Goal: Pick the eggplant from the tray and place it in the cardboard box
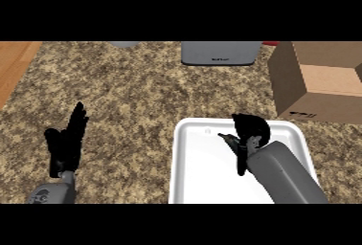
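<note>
Right hand (249,136) over the white tray (194,162), fingers curled, maybe round the hidden eggplant. Lift straight up, then over to the cardboard box (322,81). Left hand (67,143) resting open.

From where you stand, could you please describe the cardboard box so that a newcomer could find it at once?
Start at the speckled brown stone counter and look to its far right edge. There, beyond the white tray where the right hand is working, stands the cardboard box. It is the only tan, open-topped container; the grey appliance beside it is closed and metallic-looking.
</note>
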You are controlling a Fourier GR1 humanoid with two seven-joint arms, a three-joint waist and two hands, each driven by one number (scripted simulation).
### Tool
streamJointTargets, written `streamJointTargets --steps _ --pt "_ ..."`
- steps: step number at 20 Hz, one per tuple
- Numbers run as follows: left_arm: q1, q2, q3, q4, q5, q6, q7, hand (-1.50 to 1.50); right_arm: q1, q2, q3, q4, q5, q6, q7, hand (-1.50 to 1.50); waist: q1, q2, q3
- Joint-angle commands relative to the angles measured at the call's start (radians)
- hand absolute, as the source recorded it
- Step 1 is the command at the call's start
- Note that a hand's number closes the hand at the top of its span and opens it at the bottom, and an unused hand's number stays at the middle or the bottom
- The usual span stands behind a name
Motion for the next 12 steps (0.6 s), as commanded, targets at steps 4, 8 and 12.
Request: streamJointTargets --steps 4,8,12 --pt "0.038 0.023 0.042 -0.034 0.022 -0.063 -0.001 0.0 -0.006 0.03 -0.052 0.047 0.076 -0.003 -0.058 -1.5 0.002 0.0 0.0" --pt "0.017 0.013 0.015 -0.102 -0.01 -0.03 0.086 0.0 0.022 0.033 -0.023 0.096 0.098 -0.038 -0.176 1.5 0.002 -0.001 0.0" --pt "0.018 0.016 0.034 -0.084 -0.002 -0.037 0.068 0.0 0.061 0.053 0.044 0.047 0.188 -0.155 -0.213 1.5 0.001 -0.001 0.0"
